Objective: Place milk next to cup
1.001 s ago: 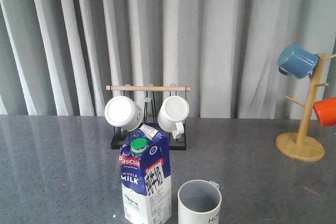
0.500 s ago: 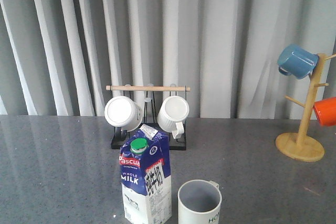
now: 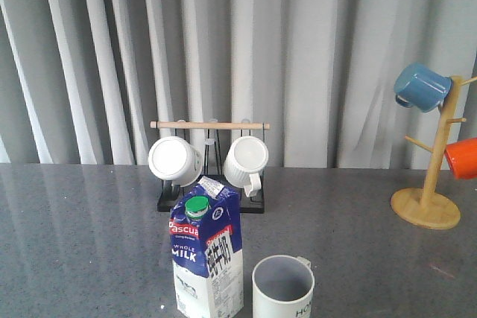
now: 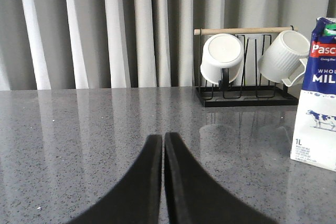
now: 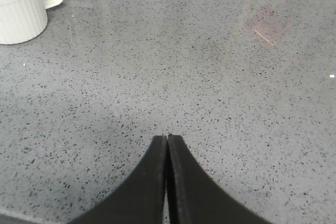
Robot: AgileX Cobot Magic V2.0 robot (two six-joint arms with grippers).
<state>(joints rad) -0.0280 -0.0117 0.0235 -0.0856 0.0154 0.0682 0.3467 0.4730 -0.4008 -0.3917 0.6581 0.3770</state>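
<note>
The milk carton [image 3: 207, 255], blue and white with a green cap, stands upright near the table's front edge. It also shows in the left wrist view [image 4: 318, 93]. The pale ribbed cup [image 3: 283, 288] with "HOME" lettering stands just right of it, a small gap between them. The cup also shows in the right wrist view [image 5: 21, 4]. My left gripper [image 4: 163, 136] is shut and empty, low over the table, well apart from the carton. My right gripper [image 5: 167, 138] is shut and empty, apart from the cup. Neither gripper shows in the front view.
A black rack with a wooden bar [image 3: 210, 125] holds two plain white mugs [image 3: 174, 160] [image 3: 246, 161] behind the carton. A wooden mug tree [image 3: 431, 184] at the right carries a blue mug [image 3: 421, 86] and an orange mug [image 3: 462, 158]. Grey curtains hang behind the grey table [image 3: 74, 243].
</note>
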